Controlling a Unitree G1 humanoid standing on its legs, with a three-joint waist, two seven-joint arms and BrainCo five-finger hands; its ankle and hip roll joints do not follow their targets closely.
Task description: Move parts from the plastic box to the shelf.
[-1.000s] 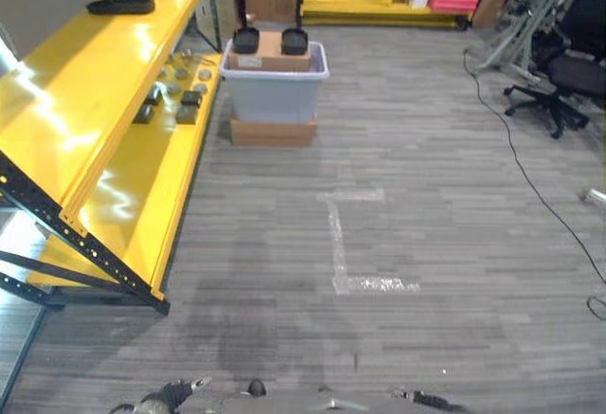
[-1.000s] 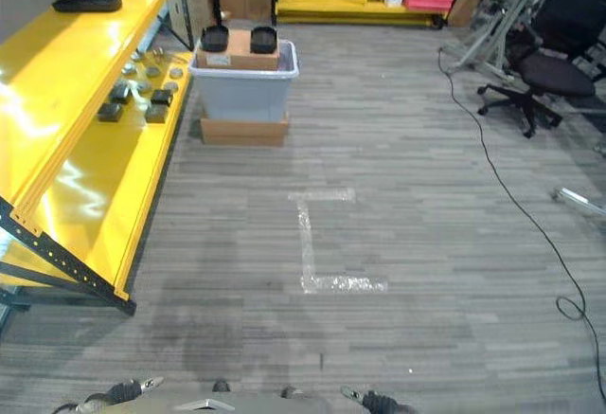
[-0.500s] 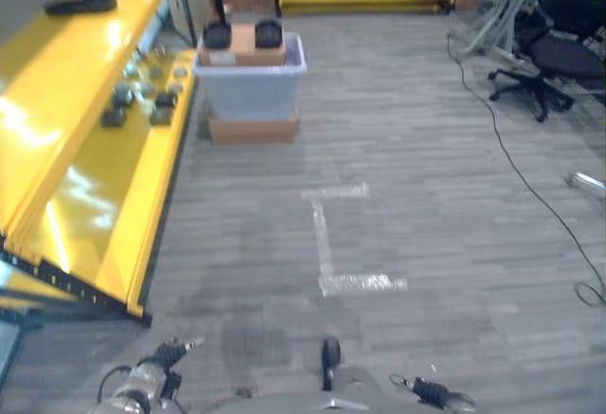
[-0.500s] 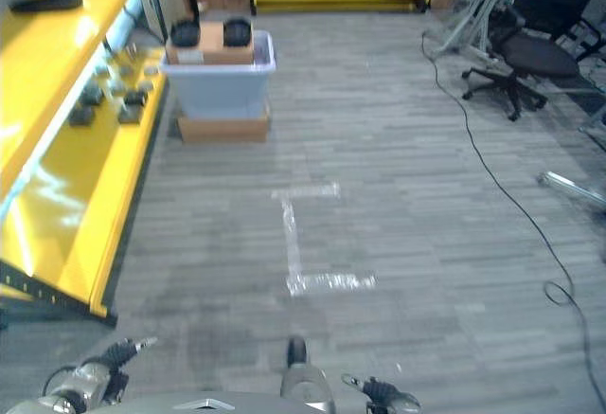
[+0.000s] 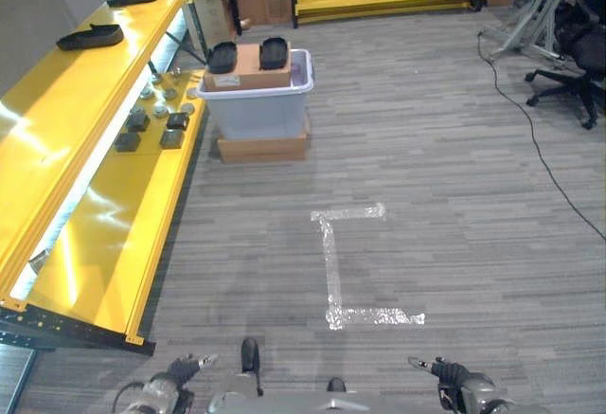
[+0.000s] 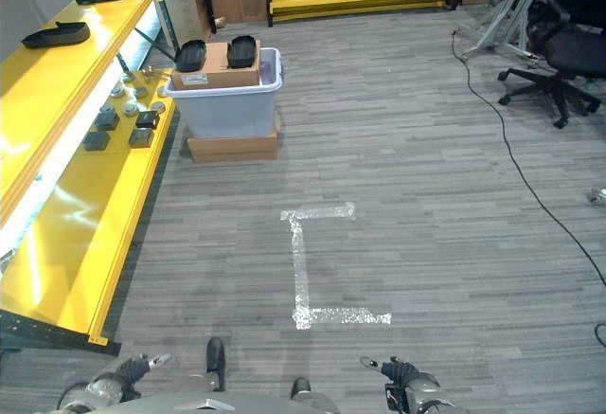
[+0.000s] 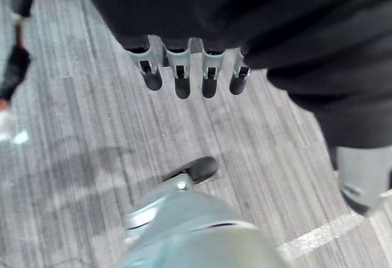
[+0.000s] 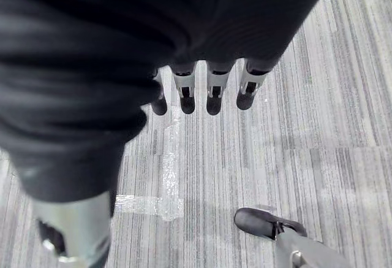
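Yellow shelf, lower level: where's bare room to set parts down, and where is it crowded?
The lower level of the yellow metal shelf is bare along its whole near stretch, from the front corner up to the cluster of small dark and grey parts. It is crowded at that far end, beside the grey plastic box. The upper level is bare below the black tray.

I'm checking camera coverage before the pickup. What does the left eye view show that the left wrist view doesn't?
Left eye view: the plastic box far ahead and the yellow shelf with small parts beside it. Left wrist view: the left hand up close, fingers straight, holding nothing. Both: that hand, the grey plank floor and the white tape.
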